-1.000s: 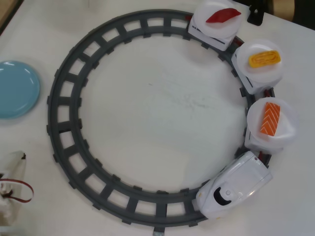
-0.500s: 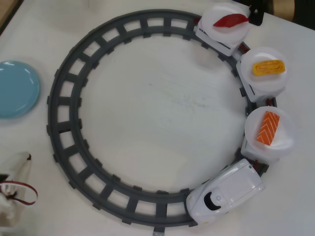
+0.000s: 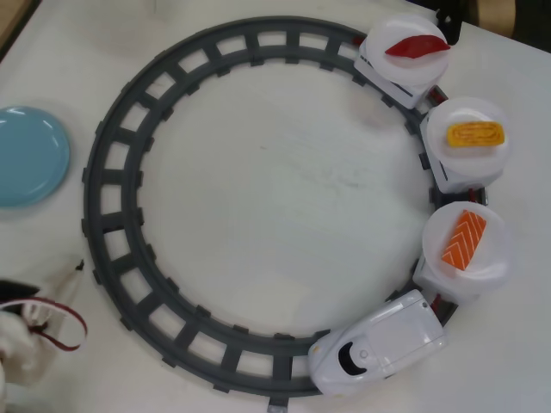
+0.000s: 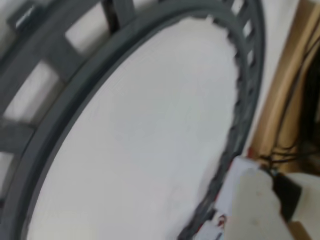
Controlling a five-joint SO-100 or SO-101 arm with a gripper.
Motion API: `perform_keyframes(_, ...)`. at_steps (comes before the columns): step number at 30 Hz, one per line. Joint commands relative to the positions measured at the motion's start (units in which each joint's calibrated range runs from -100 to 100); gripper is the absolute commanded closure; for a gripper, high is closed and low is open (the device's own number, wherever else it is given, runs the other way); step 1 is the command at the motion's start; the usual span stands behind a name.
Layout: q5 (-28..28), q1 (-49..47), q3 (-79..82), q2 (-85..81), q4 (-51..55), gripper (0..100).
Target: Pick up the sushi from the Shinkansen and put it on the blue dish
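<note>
In the overhead view the orange sushi (image 3: 464, 239) with white stripes lies on the round white plate of the first car behind the white Shinkansen (image 3: 379, 344), at the lower right of the grey track. The other two cars carry a yellow egg piece (image 3: 475, 135) and a dark red piece (image 3: 417, 46). The light blue dish (image 3: 26, 155) lies at the left edge, outside the track. My gripper (image 3: 69, 280) is at the lower left, outside the track, far from the sushi and below the dish. Its jaws are too small and pale to read. It holds nothing visible.
The grey circular track (image 3: 112, 232) fills most of the white table. A red cable (image 3: 65, 331) loops beside my arm. The wrist view is blurred: it shows track (image 4: 65, 110), a white train part (image 4: 250, 200), and a wooden edge with cables (image 4: 285, 100).
</note>
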Motion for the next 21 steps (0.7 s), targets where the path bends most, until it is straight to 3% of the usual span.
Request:
perform_keyframes(1, 1.36, 3.21, -9.72, 8.89, 0.76, 97)
perform_keyframes(10, 6.12, 11.66, -21.35, 19.76, 7.05, 97)
perform_keyframes(21, 16.06, 25.22, -22.07, 23.82, 7.64, 97)
